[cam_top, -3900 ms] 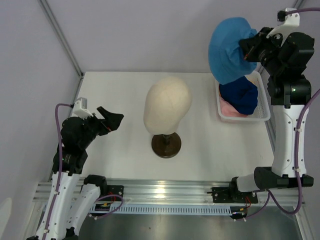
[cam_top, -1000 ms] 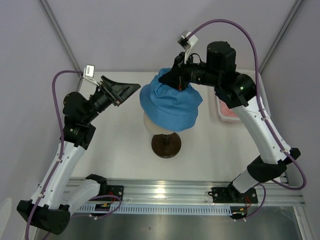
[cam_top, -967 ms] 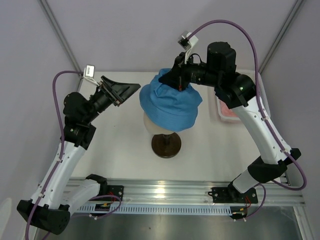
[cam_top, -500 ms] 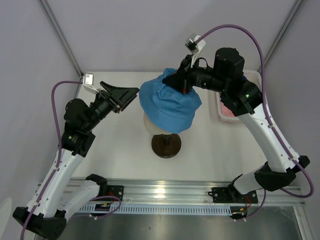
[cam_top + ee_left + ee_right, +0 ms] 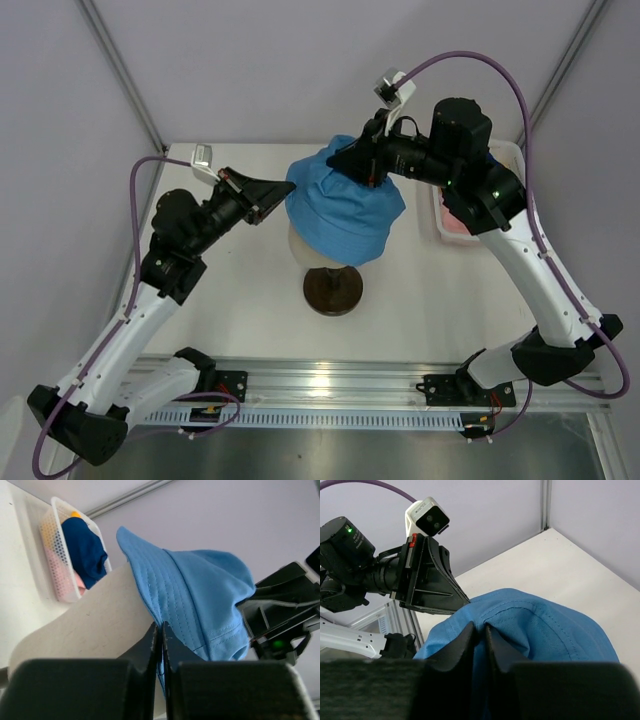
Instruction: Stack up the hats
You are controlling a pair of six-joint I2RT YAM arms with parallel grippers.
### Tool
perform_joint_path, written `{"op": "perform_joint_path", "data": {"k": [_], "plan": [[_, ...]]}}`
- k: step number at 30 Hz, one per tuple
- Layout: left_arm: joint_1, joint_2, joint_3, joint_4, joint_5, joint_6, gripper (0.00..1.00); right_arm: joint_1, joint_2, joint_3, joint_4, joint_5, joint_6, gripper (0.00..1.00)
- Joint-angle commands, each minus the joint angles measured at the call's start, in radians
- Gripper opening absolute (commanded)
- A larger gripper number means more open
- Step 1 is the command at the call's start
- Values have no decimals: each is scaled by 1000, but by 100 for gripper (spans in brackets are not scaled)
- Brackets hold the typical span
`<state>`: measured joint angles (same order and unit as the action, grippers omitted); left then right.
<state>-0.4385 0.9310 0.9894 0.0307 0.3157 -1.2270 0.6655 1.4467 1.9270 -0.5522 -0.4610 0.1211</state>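
- The light blue hat [image 5: 345, 205] sits over the top of the head [image 5: 296, 242], a cream egg-shaped form on a dark round base [image 5: 332, 290] standing mid-tabletop [image 5: 230, 300].
- The hat's crown covers the head's upper part; the brim hangs loose around it, lower on the near side, and cream shows beneath the brim's left edge.
- The left end effector [image 5: 284, 191] reaches in from the left and is clenched on the hat's left brim. In the left wrist view its 2 fingers [image 5: 148, 647] are pressed together with the blue brim's edge caught between them, right against the head [image 5: 90, 620].
- The right end effector [image 5: 367, 172] comes over from the far right, grasping the hat at its far upper side. In the right wrist view its fingers [image 5: 465, 640] pinch a raised fold of the blue fabric [image 5: 535, 630].
- Both end effectors hold the same hat — one on each side of the head.
- The right wrist view also shows the left end effector [image 5: 466, 601], its tip meeting the brim.
- A white mesh basket [image 5: 52, 511] stands at the tabletop's right edge, well apart from the head.
- In it lie the navy hat [image 5: 85, 550] on top, the pink hat [image 5: 65, 577] beneath, and a sliver of the yellow-orange hat [image 5: 75, 514] at the far end.
- From above, the basket's near corner [image 5: 440, 235] with pink fabric and part of its far end show — the right arm covers the middle.
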Motion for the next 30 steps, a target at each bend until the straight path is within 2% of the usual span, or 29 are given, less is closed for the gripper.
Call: {"op": "perform_joint_path", "data": {"k": [1,4,5,7,11,13,14,17,19,21,22,24,30], "plan": [[-19,8,37,34,-9,0,1,-15,-34,-16,17,28,-2,23],[-17,-1,16,11,-50,3,1,-69,-60,-26,12,5,58,65],[-19,-6,8,6,-79,-5,1,-90,-72,-32,8,1,77,87],[-19,-32,-33,8,-98,-18,1,-169,-109,-63,12,-16,116,98],[-19,-76,-64,-12,-127,-3,1,-314,-296,-210,89,-54,254,99],[-19,-96,-84,-20,-125,14,1,-354,-360,-297,116,-22,294,99],[-19,-118,-46,-23,-125,21,1,-384,-385,-318,115,-5,310,99],[-26,-165,-118,-70,-150,44,1,-423,-448,-406,87,59,399,99],[-37,-187,-135,-91,-181,53,1,-431,-489,-488,135,81,515,99],[-42,-210,-175,-100,-193,57,1,-432,-519,-646,205,56,598,99],[-43,-213,-182,-110,-198,55,1,-432,-543,-696,274,56,688,99],[-46,-225,-212,-115,-198,47,1,-434,-566,-834,383,38,756,99],[-78,-250,-253,-140,-242,43,1,-423,-598,-985,480,76,891,99]]}}
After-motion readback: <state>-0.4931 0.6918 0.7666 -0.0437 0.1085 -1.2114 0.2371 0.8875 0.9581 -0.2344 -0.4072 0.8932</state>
